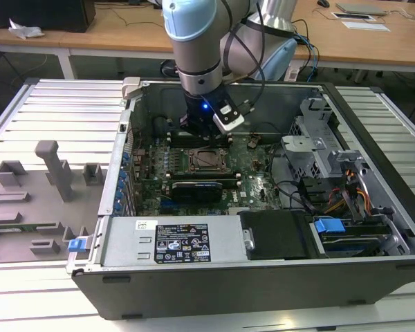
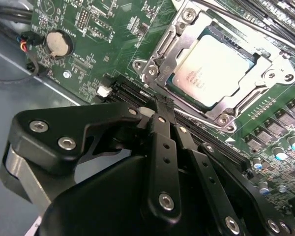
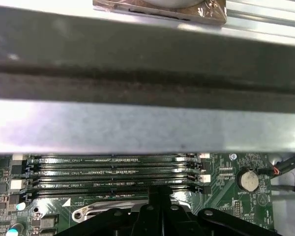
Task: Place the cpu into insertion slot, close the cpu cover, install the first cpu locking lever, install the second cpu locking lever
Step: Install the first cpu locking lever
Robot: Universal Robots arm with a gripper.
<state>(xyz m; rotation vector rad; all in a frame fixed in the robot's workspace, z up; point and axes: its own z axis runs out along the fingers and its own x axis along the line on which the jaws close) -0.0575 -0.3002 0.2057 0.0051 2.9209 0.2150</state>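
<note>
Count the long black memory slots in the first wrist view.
4 memory slots, parallel and side by side: one, the next, the third, and the fourth nearest the gripper. Others may be hidden.

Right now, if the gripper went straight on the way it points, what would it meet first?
Probably the black memory slots beside the cpu cover, not the cpu; the gripper hangs over them, though depth is unclear.
</note>
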